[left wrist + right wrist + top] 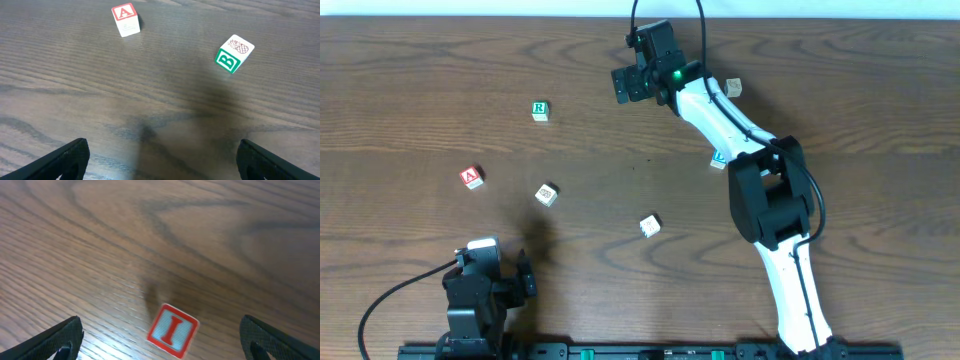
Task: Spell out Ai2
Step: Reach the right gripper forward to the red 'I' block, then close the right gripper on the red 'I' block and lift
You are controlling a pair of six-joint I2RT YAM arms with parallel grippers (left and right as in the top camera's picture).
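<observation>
Right gripper (161, 325): fingers spread wide, holding nothing. The I cube (172, 331) sits on the table (150, 230) in the gap between them, low in the right wrist view and touching neither finger. It lies slightly toward the right finger. Its red "I" faces up, and its sides are turned askew to the line between the fingers. A cube has no long axis, so the skew is what counts. Judgement: the closing fingers would meet corners first unless the wrist rotates to match. In the overhead view the gripper body hides this cube.

Left gripper (163, 147): also spread wide and empty, parked at the near edge. The A cube (471, 177) lies ahead of it and to its left, well apart. Judgement: the left arm is the nearer one for the A.

Others:
- B cube (234, 53), green letter, ahead and to the right of the left gripper, flat on the table.
- R cube (540, 110), green, left of the right gripper and apart from it.
- Pale cube (650, 226) mid-table; face unreadable.
- Blue-marked cube (719, 158), partly under the right forearm; cannot tell which character it bears.
- Tan cube (733, 88) just beside the right arm.

Nothing stands between the right fingers and the I cube.
</observation>
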